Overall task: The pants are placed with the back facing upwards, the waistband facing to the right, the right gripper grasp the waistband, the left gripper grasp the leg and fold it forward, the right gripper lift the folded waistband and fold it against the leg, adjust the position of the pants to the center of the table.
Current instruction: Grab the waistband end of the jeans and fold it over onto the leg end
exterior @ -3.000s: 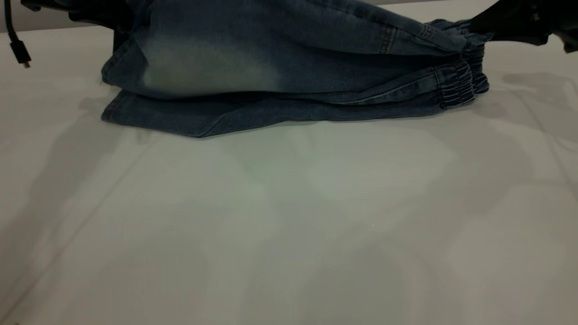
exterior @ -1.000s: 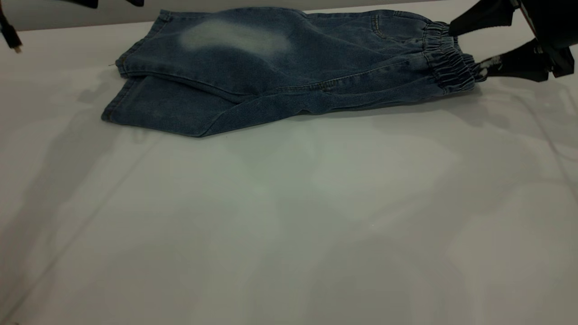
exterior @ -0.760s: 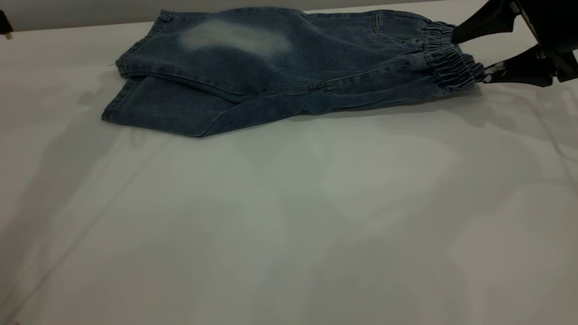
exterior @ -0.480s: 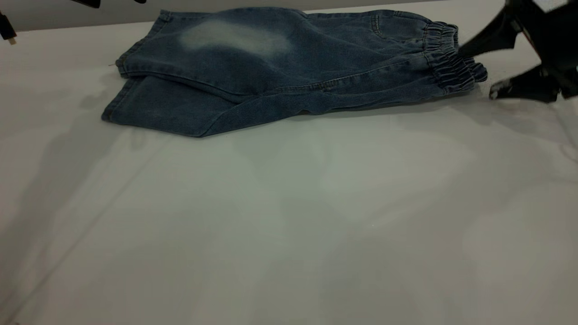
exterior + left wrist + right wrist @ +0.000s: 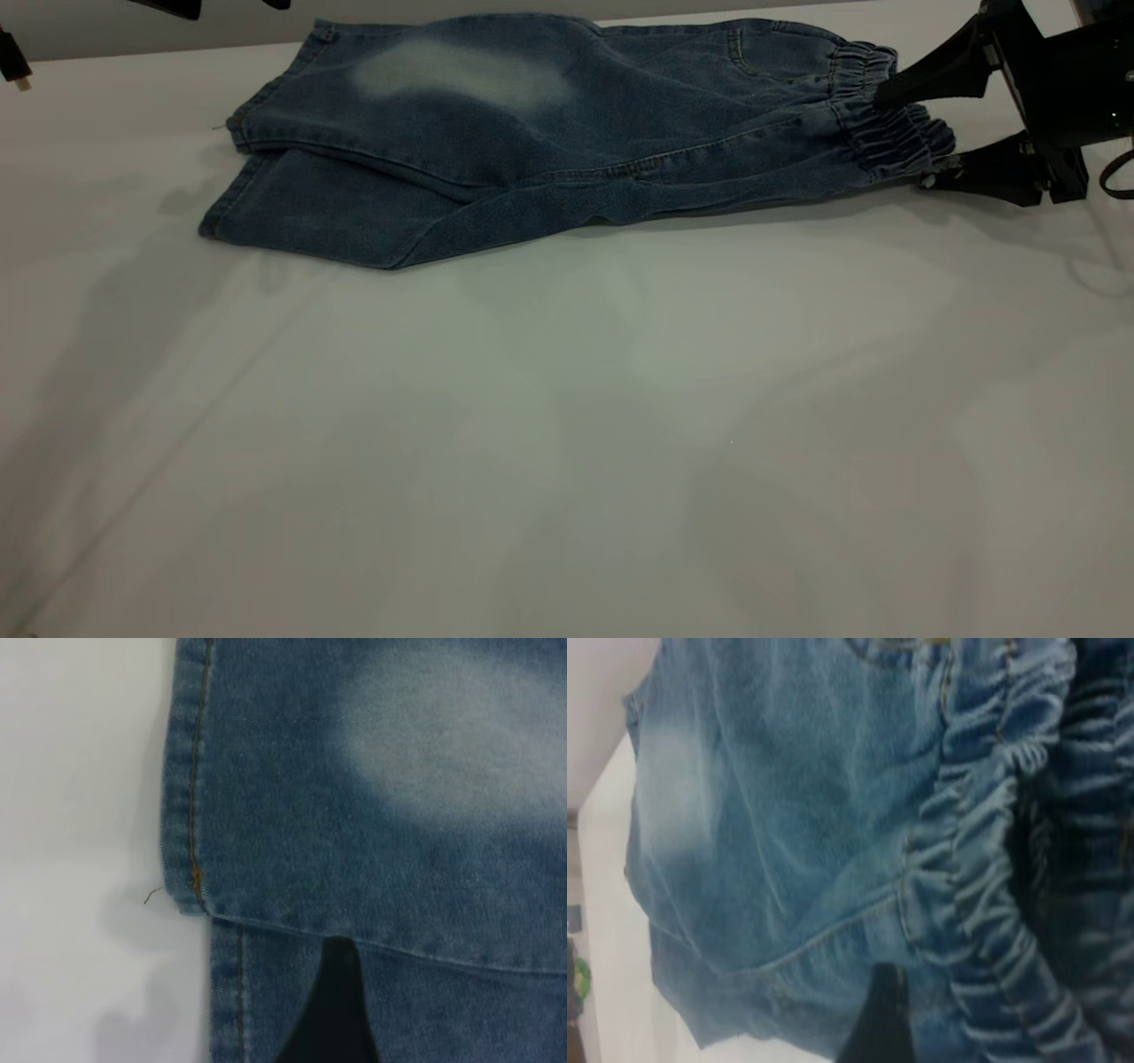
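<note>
The blue denim pants (image 5: pixel 549 133) lie folded lengthwise at the far side of the white table (image 5: pixel 567 425), one leg (image 5: pixel 354 106) stacked on the other. The gathered waistband (image 5: pixel 873 124) points right. My right gripper (image 5: pixel 902 142) is open with the waistband's end between its fingers; in the right wrist view one finger (image 5: pixel 877 1019) lies against the ruched waistband (image 5: pixel 983 842). My left gripper (image 5: pixel 221 5) hangs open above the leg end at the far left. In the left wrist view one finger (image 5: pixel 332 1010) hovers over the pants (image 5: pixel 372 815) near the leg hem.
A black cable end (image 5: pixel 11 62) dangles at the far left. Bare tabletop fills the whole near half in front of the pants. The table's back edge runs just behind the pants.
About ten seconds ago both grippers held the top layer lifted. It now lies flat on the lower one. The left gripper rose away; the right one let go, backed off, and returned open to the waistband.
</note>
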{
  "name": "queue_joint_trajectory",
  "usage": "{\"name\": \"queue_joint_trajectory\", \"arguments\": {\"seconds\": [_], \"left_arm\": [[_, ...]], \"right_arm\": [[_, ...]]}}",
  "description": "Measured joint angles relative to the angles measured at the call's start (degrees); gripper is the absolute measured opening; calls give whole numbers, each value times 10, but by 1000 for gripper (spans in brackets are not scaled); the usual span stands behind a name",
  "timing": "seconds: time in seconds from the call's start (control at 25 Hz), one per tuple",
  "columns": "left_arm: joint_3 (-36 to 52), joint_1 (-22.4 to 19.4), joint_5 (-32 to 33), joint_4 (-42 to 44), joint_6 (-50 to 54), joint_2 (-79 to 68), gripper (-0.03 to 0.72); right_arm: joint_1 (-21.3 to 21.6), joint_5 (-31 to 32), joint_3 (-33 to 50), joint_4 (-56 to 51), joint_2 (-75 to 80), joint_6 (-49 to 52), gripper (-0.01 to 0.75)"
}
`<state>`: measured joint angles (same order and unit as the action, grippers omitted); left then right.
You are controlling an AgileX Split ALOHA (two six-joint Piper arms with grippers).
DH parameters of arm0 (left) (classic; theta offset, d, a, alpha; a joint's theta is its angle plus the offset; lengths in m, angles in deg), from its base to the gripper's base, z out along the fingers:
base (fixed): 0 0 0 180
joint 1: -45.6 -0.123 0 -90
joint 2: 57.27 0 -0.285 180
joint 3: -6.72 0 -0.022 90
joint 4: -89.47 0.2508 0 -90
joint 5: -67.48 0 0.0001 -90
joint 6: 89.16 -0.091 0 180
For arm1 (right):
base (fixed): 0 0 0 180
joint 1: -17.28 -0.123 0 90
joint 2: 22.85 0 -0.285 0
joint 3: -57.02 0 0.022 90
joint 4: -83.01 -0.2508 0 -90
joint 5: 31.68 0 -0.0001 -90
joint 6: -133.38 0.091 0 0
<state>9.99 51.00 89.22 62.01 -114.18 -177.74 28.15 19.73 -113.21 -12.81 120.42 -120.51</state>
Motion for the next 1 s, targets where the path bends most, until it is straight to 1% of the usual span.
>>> {"name": "queue_joint_trajectory", "arguments": {"seconds": [0.32, 0.44, 0.52, 0.6, 0.72, 0.84, 0.92, 1.0], "left_arm": [[-6, 3, 1, -13, 0, 0, 584], [-18, 13, 8, -13, 0, 0, 584], [-26, 24, 7, -12, 0, 0, 584], [-34, 40, 7, -12, 0, -1, 584], [-48, 60, 11, -11, 0, -5, 584], [-60, 77, 16, -11, 0, -11, 584], [-68, 83, 20, -11, 0, -18, 584], [-78, 86, 22, -11, 0, -26, 584]], "right_arm": [[-1, 32, -22, -13, 36, -4, 587], [-1, 37, -22, -23, 40, -23, 579], [-1, 36, -22, -25, 41, -27, 556], [-1, 31, -22, -28, 41, -27, 513], [-1, 25, -22, -31, 41, -30, 395], [-1, 26, -22, -32, 41, -46, 206], [-1, 29, -22, -32, 41, -52, 102], [-1, 31, -22, -32, 41, -52, 88]]}}
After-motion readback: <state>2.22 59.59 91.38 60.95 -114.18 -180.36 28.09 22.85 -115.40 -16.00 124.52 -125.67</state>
